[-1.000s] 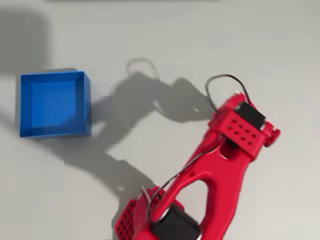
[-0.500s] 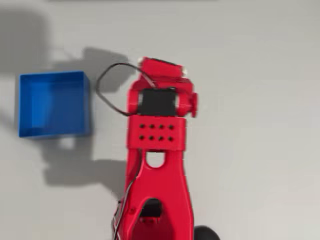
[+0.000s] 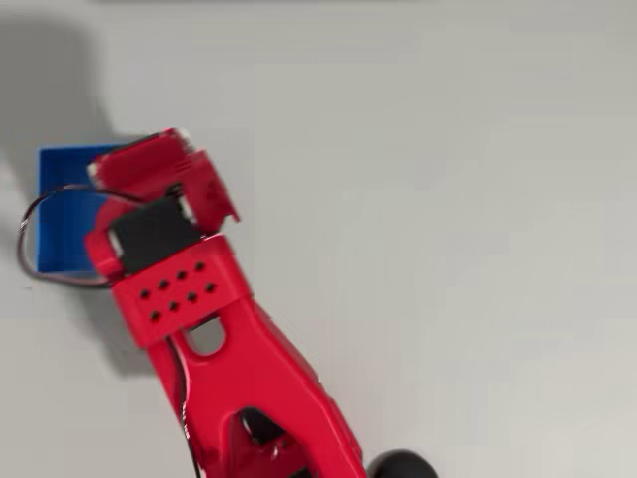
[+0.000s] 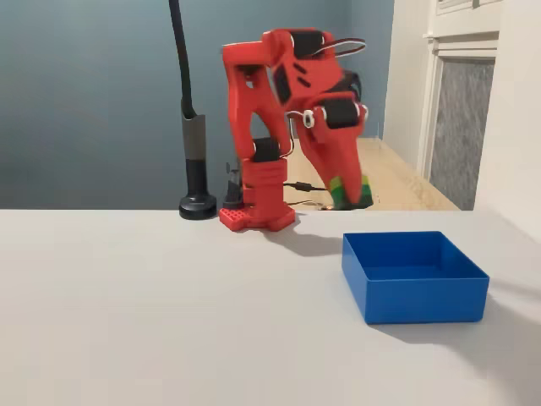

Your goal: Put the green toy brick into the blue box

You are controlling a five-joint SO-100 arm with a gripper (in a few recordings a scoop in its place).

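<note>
Pale grey table (image 4: 152,321), matte and flat, the largest item I can see from my station; its far edge meets a blue-grey wall in the fixed view.

Red arm (image 4: 270,110), plastic, standing on a red base (image 4: 256,216) at the back of the table. In the overhead view I see the arm (image 3: 239,358) reaching from the bottom edge up and to the left, its wrist end covering much of the box. A thin black cable (image 3: 40,239) loops out from the wrist.

Blue box (image 4: 414,275), square, open on top, low thin walls, floor the same bright blue. I see it sitting on the table in front of and to the right of the base in the fixed view. In the overhead view a strip of the box (image 3: 60,209) shows at the left, beside the wrist.

Black post (image 4: 193,161) on a round foot, beside the base.

Gripper (image 4: 348,193), red, pointing down, hanging above and behind the box in the fixed view. I read the jaws as closed narrowly around the brick.

Green brick (image 4: 351,193), small, lime on the lighter faces and darker green on the shaded side. It is held off the table at the fingertips, higher than the box rim; the picture is slightly blurred there, so I cannot make out its studs.
</note>
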